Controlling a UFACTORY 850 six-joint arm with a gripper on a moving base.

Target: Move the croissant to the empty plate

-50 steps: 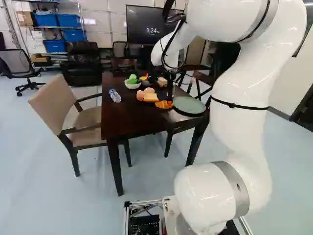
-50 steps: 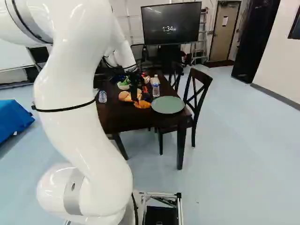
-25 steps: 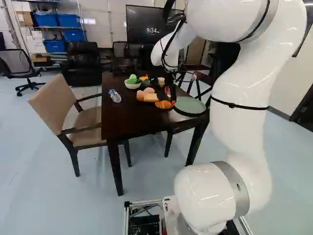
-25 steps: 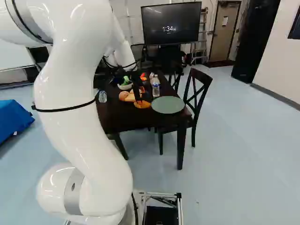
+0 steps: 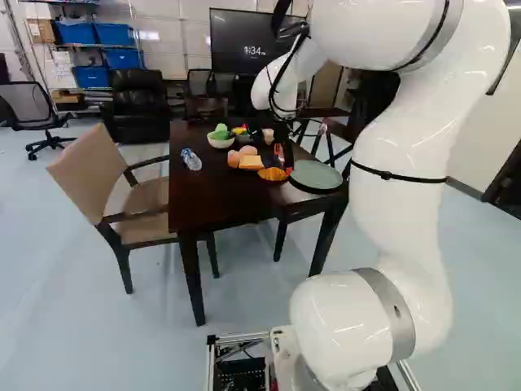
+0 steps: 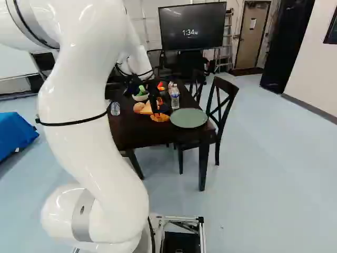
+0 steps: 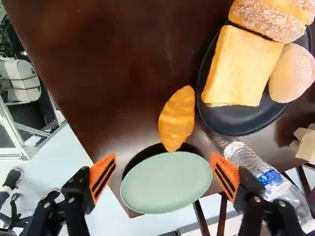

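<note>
At L, dark plate [image 7: 234, 121] sits v. close to croissant [image 7: 177, 118] on counter [image 7: 98, 73], so far finger [image 7: 231, 169] may clip its rim. Jaws [image 7: 163, 160] wide, nothing held; off-ctr grip = prob. roll. R: green plate [image 7: 166, 183] may get bumped if descent drifts R.

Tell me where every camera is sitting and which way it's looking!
Left base view: on the base, behind the arm's left, looking ahead and slightly down at the table; the arm shows right of the middle.
Right base view: behind the arm's right, looking the same way; the arm shows left of the middle.
Wrist view: on the wrist, looking down along the gripper at the croissant; its two open fingers show.
Both base views share the table, arm and green plate.
</note>
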